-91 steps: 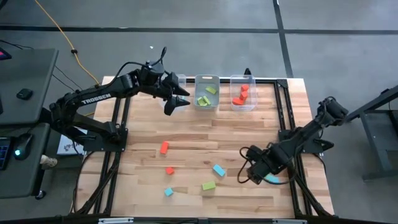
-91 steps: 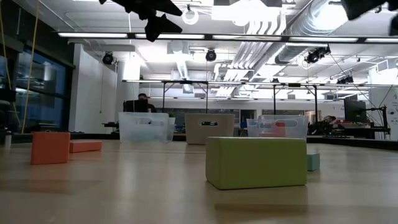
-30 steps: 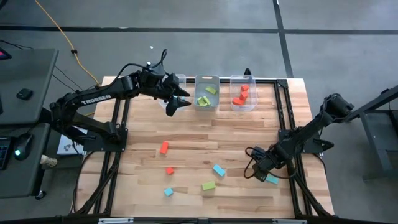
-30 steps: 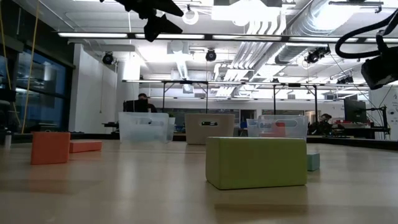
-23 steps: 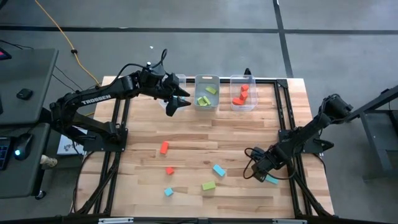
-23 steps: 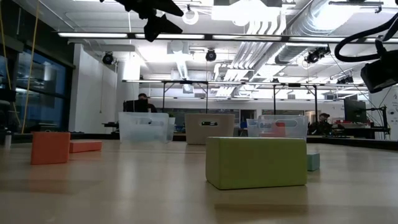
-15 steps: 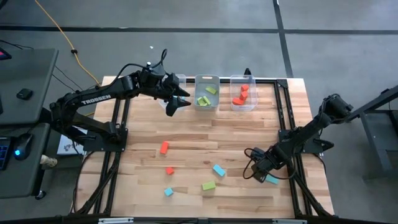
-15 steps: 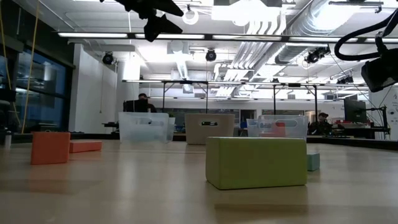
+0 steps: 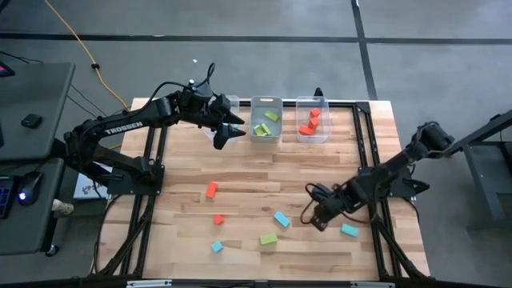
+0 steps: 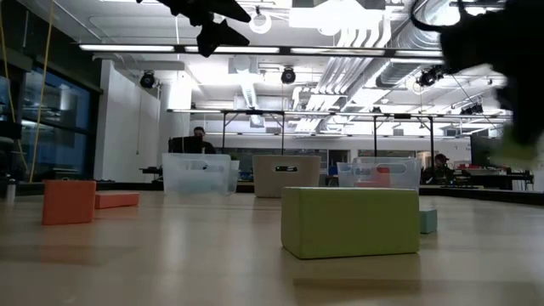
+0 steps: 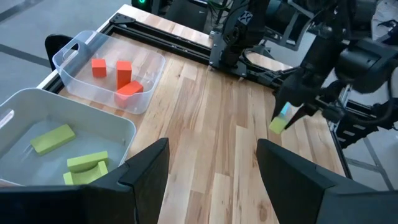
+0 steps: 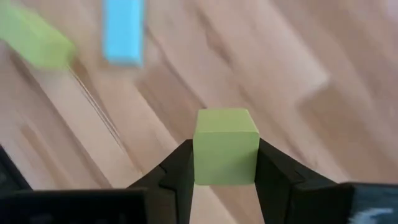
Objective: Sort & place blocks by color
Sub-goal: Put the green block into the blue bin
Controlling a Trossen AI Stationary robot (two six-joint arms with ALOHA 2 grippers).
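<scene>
Right gripper (image 9: 314,219) was clamped on a small lime green cube (image 12: 225,146), the cube wedged between its two dark fingers (image 12: 176,168) and lifted clear of the wooden worktop (image 9: 304,164). In the high view this gripper hung over the worktop's near right part, just beside a light blue bar block (image 9: 281,218) and a lime green bar block (image 9: 268,238). A second light blue block (image 9: 350,230) lay on the worktop just to the right of the gripper, apart from it.

Left gripper (image 9: 226,128) hovered at the far left of the worktop, fingers (image 11: 147,163) spread apart, nothing between them, next to the opaque grey bin with green blocks (image 9: 265,120). The clear plastic bin with red-orange blocks (image 9: 312,118) stood just right of that one. A second clear bin (image 10: 197,172) showed in the low view to the left of the other two; the left arm covered it from above.

Loose on the worktop: a red-orange bar (image 9: 211,190), a small red-orange cube (image 9: 218,219), a small light blue cube (image 9: 217,247), all left of centre and well apart from both grippers.

In the low view the lime green bar sat closest to the camera. A person (image 10: 198,140) showed far back in the room.
</scene>
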